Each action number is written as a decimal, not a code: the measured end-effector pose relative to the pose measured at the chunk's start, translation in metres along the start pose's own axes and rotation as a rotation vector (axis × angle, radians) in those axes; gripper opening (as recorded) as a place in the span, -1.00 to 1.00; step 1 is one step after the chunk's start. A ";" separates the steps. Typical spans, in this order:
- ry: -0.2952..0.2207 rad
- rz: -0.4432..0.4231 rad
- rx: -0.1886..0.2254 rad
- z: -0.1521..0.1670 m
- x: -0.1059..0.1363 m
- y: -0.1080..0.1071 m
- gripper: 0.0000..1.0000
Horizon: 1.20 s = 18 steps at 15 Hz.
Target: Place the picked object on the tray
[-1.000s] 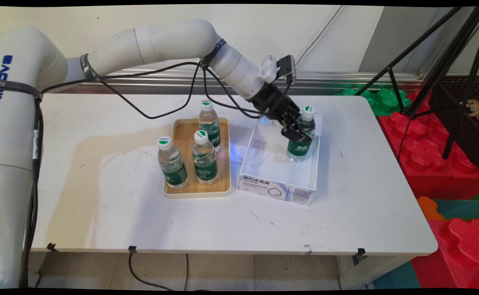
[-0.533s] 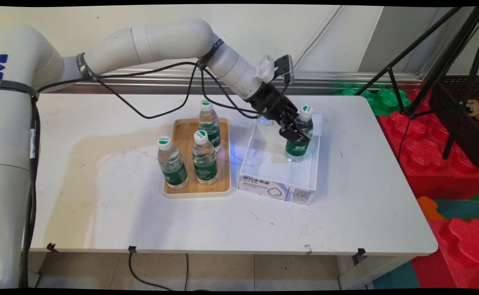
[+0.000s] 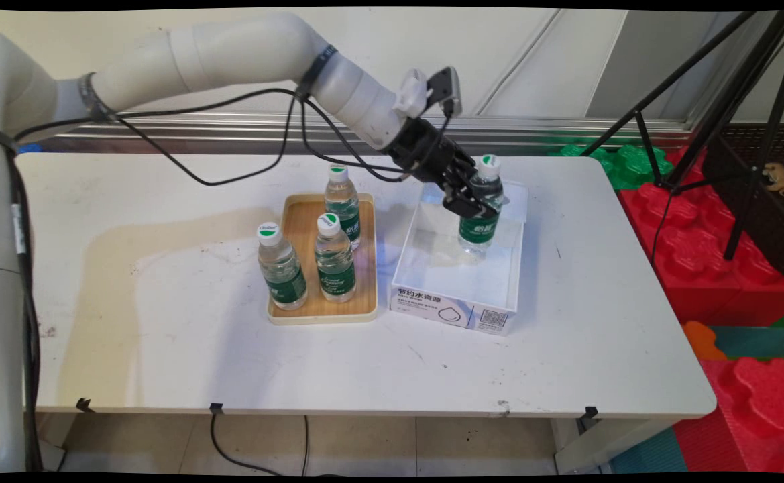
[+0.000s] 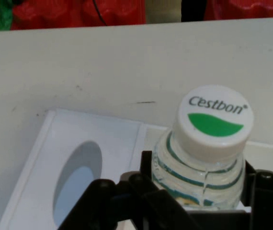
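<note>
Since a second ago the hand (image 3: 470, 196) has risen and drawn slightly back toward the left, carrying the gripped water bottle (image 3: 480, 215) with it. The bottle's base, which then sat on the floor of the white box (image 3: 432, 305), now hangs clear of that floor, inside the box's walls near the far right corner, and the bottle leans a little. The arm's upper links have swung higher as well.

From the left of the surface (image 3: 163, 335), the wooden tray (image 3: 298, 215) holds three upright bottles: the front-left bottle (image 3: 282, 267), the middle bottle (image 3: 334, 258) just beside it, and the rear bottle (image 3: 343, 201) behind them at the tray's far edge. None of these has shifted. Just right of the tray stands the white box, its printed front wall facing the camera.

The hand is closed around the lifted bottle's shoulder, just under the white cap (image 4: 215, 119) with its green mark. In the hand view the black fingers (image 4: 148, 167) press against both sides of the ribbed clear plastic below the cap, and the box's rim and the bare surface lie beyond. The grip looks firm, as the bottle travels with the hand. To the right of the box the surface is plain white, with a tripod (image 3: 700, 87) and red foam blocks (image 3: 734, 282) off its edge.
</note>
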State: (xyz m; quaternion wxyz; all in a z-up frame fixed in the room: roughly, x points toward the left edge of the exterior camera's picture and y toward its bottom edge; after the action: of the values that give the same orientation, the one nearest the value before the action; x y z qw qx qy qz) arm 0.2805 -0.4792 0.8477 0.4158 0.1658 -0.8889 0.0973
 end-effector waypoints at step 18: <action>0.069 0.052 0.066 -0.181 -0.006 0.038 -1.00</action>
State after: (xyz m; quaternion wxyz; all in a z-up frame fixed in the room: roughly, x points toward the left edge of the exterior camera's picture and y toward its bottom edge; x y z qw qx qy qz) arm 0.3979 -0.3866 0.9571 0.4379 0.1529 -0.8743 0.1432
